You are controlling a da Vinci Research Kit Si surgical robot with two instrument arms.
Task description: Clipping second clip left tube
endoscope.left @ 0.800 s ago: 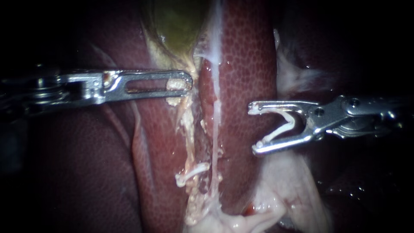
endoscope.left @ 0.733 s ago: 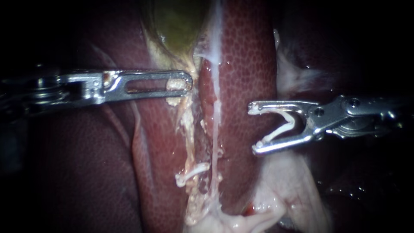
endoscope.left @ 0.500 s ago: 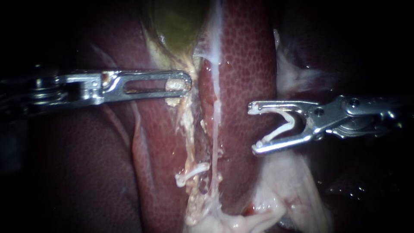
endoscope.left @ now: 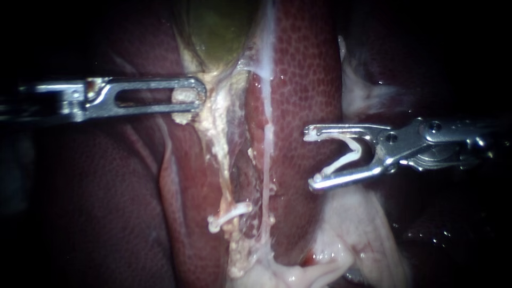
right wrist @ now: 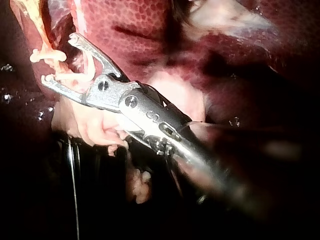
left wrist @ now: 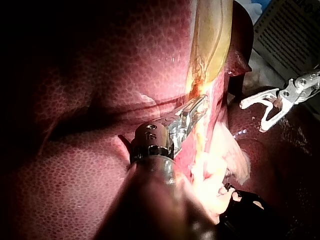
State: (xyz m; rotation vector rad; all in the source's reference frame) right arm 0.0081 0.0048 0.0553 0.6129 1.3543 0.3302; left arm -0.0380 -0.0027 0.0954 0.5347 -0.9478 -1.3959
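Where our left instrument [endoscope.left: 194, 96] comes in from 9 o'clock, its pincer is clamped on the pale tissue [endoscope.left: 184, 97] just under the gallbladder [endoscope.left: 216, 32]. A scrap of that tissue shows through the slotted jaw. Our right instrument [endoscope.left: 309, 160], entering from 3 o'clock, holds its pincer wide, with a white loaded clip [endoscope.left: 341, 156] seated inside and touching both jaws. The left tube [endoscope.left: 221, 160] runs from 12 towards 6 o'clock through the centre and carries a placed clip [endoscope.left: 229, 214] low down. Only our left wrist view shows the left pincer edge-on, both jaws closed over the pale tissue, and a printed sheet [left wrist: 287, 32] beyond the liver's edge, past the right instrument. Between the wide pincer's tips and the left tube we see bare liver [endoscope.left: 298, 80] and a thin pale strand [endoscope.left: 265, 154]; the tips stand apart from the tube.
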